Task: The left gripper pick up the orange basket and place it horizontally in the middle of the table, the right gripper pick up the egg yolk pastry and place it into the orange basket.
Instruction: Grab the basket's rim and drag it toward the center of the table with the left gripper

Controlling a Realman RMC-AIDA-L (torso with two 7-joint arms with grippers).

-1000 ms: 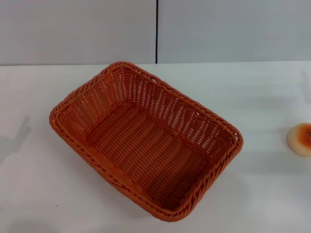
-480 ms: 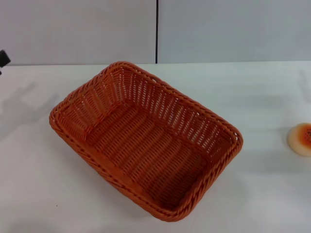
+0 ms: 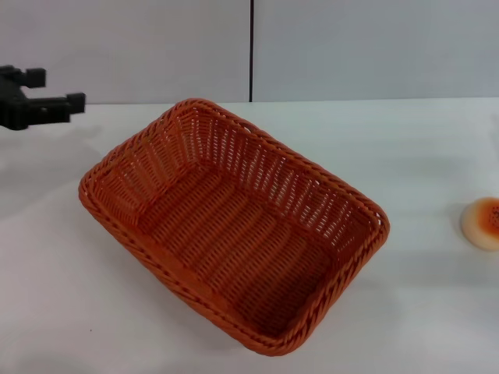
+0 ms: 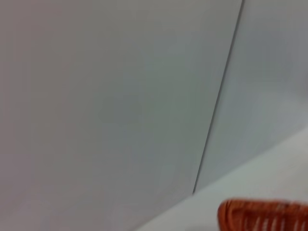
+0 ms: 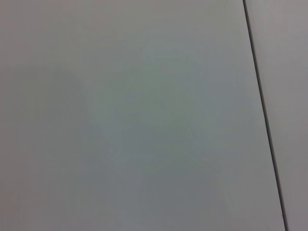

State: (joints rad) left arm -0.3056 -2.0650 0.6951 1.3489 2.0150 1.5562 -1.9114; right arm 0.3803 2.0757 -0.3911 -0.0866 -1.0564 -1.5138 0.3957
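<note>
Hovering at the far left edge with its two black fingers spread apart and holding nothing, the left gripper (image 3: 53, 90) is sitting clear of the large orange woven basket (image 3: 234, 226), which is lying diagonally on the white table (image 3: 421, 156) to its right; the small round cream pastry (image 3: 483, 223) is lying well beyond the basket.

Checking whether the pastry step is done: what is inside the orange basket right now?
Nothing: the orange basket shows only its bare woven floor, fully visible. The egg yolk pastry lies apart on the table, off to the right.

A grey wall (image 3: 366, 47) with a dark vertical seam (image 3: 252, 51) stands behind.
</note>
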